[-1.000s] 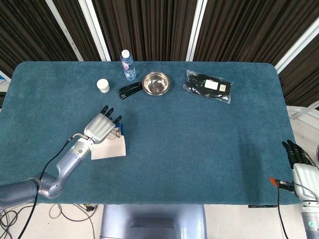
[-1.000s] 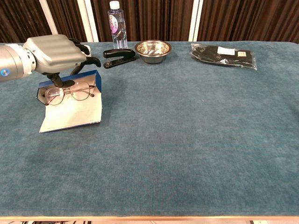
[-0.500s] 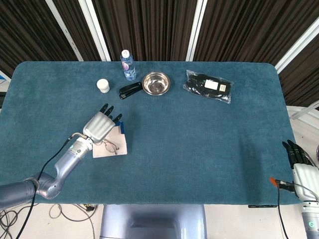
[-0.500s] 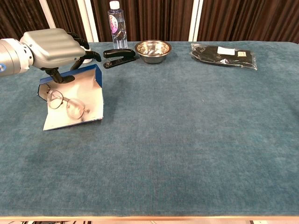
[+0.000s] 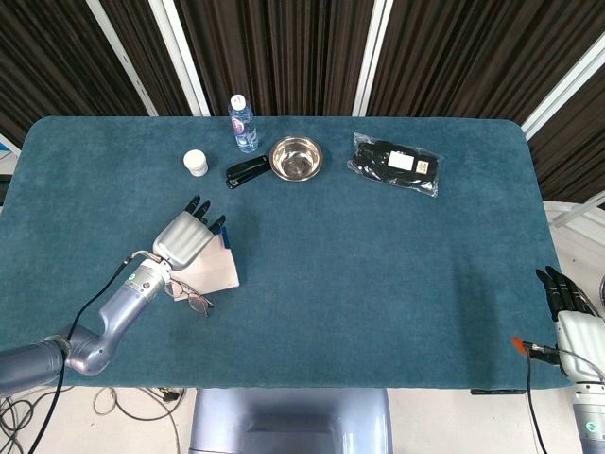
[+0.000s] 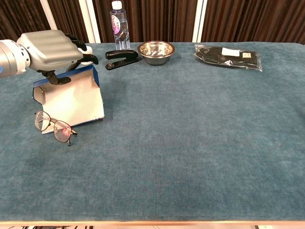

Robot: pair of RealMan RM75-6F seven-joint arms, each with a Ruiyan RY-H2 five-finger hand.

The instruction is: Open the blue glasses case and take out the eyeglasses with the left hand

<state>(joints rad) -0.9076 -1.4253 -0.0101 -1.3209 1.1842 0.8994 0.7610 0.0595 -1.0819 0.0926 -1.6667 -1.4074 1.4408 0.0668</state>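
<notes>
The blue glasses case (image 5: pixel 217 270) (image 6: pixel 72 98) stands open and tilted, its pale lining facing the table's front. My left hand (image 5: pixel 183 237) (image 6: pixel 49 45) grips its raised upper edge, fingers curled over the top. The eyeglasses (image 5: pixel 192 296) (image 6: pixel 53 127) lie on the table cloth just off the case's front left corner, outside the case and apart from the hand. My right hand (image 5: pixel 568 309) hangs off the table's right front corner, fingers straight and holding nothing; the chest view does not show it.
Along the back stand a water bottle (image 5: pixel 242 123) (image 6: pixel 119 24), a black stapler (image 5: pixel 247 173) (image 6: pixel 122 59), a steel bowl (image 5: pixel 296 158) (image 6: pixel 156 51), a white jar (image 5: pixel 196 163) and a black packet (image 5: pixel 395 163) (image 6: pixel 228 56). The table's front edge is well away from the eyeglasses.
My left hand has tipped the case's rear edge upward. The eyeglasses slid down the lining and off the case onto the table toward the front. The right hand has not moved.
</notes>
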